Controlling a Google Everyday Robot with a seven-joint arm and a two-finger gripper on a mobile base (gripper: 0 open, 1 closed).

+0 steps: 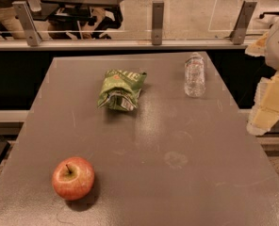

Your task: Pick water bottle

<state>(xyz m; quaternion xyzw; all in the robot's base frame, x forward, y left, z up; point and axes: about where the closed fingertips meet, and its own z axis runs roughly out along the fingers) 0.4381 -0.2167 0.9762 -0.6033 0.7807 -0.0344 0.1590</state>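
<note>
We see the water bottle on the grey table, in the far right corner. Its white cap end points toward the far edge, and it lies near both that edge and the right edge. We cannot tell whether it stands upright or lies flat. To its left, apart from it with a strip of bare tabletop between, sits a crumpled green chip bag, roughly level with the bottle and near the middle of the table's width. A red apple rests well apart from both, in the near left part and close to the near edge. The wide stretch of tabletop between the apple and the bottle shows only scuffs and a faint smudge. The gripper, pale yellowish and partly cut off by the right border of the view, hangs beyond the table's right edge. It is slightly nearer to us than the bottle and does not touch it. We cannot tell how far it is open, and we see nothing in its hold. Behind the far edge runs a glass barrier on metal posts, just beyond the bottle.
</note>
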